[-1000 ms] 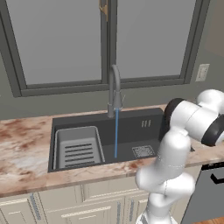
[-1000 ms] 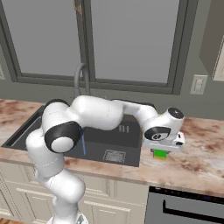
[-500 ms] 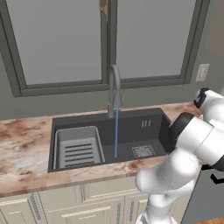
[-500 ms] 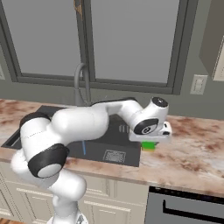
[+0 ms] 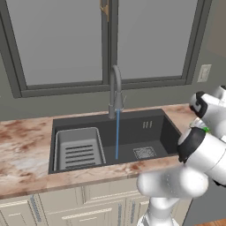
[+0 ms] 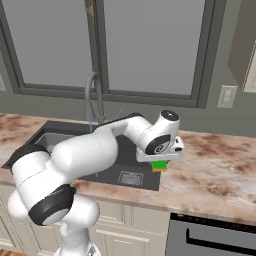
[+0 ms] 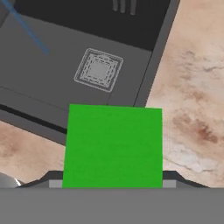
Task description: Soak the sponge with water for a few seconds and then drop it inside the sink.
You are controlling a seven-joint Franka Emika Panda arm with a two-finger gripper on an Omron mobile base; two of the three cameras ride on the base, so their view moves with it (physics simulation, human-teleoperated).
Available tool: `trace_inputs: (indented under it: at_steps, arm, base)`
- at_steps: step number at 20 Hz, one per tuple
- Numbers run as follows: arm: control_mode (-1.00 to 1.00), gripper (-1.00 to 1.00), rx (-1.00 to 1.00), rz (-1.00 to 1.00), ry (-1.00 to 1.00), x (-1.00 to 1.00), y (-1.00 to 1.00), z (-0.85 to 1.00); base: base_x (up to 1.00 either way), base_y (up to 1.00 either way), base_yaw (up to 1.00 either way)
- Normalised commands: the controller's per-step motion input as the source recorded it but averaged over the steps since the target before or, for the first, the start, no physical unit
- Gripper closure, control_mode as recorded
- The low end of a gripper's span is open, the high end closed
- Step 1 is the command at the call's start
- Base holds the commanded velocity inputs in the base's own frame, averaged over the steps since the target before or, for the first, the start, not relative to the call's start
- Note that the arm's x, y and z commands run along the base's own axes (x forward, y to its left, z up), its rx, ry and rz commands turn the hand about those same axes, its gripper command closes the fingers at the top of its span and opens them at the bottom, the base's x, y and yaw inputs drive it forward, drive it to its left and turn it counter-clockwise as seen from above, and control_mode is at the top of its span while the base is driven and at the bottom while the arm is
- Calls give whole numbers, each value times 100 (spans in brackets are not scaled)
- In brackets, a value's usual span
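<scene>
The sponge (image 6: 159, 165) is a small green block with a yellow layer, hanging under the claw (image 6: 160, 161) above the right rim of the sink (image 6: 65, 139), roughly over the line where basin meets tabletop (image 6: 220, 172). The claw is pinching the sponge, one finger on each side. In the hand view the sponge's green face (image 7: 113, 146) fills the space between the finger tips, with the sink floor and its square drain grate (image 7: 98, 70) beyond it on one side and marbled tabletop (image 7: 192, 100) on the other.

Judging by its look, the sponge should be light and soft, so it gives under pressure and needs only a modest squeeze; once wet it will likely grow heavier and slicker. Gripping across the two opposite flat sides, as now, seems the sensible hold, since it leaves most of the block free to meet the stream.

The water (image 5: 117, 134) runs as a thin blue line from the gooseneck faucet (image 5: 115, 90) down to the basin floor, well apart from the sponge, so soaking is not yet begun by my reading.

The left base view lays out the whole basin, including the lighter slotted rack (image 5: 79, 149) on its left side and the stream's full fall, while the arm covers most of the sponge there. The right base view shows the sponge's yellow layer and its height over the rim. The hand view gives the alignment with the drain and a short slanted piece of the stream (image 7: 28, 29).
</scene>
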Motion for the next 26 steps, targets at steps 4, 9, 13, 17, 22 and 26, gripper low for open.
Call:
trace_inputs:
  at_steps: [4, 9, 13, 17, 22, 26]
  arm:
    - [-100, 100, 0, 14, 0, 0, 28, 4]
    - [-100, 100, 0, 14, 0, 0, 34, 3]
    - [-100, 100, 0, 16, -1, 0, 27, 0]
    - [-100, 100, 0, 16, -11, 0, 31, 0]
    - [-100, 100, 2, 16, -13, 0, 31, 0]
    - [-100, 100, 9, 13, -9, 0, 17, 3]
  base:
    - [0, 0, 0]
    - [0, 0, 0]
    - [0, 0, 0]
    - [0, 0, 0]
    - [0, 0, 0]
    - [0, 0, 0]
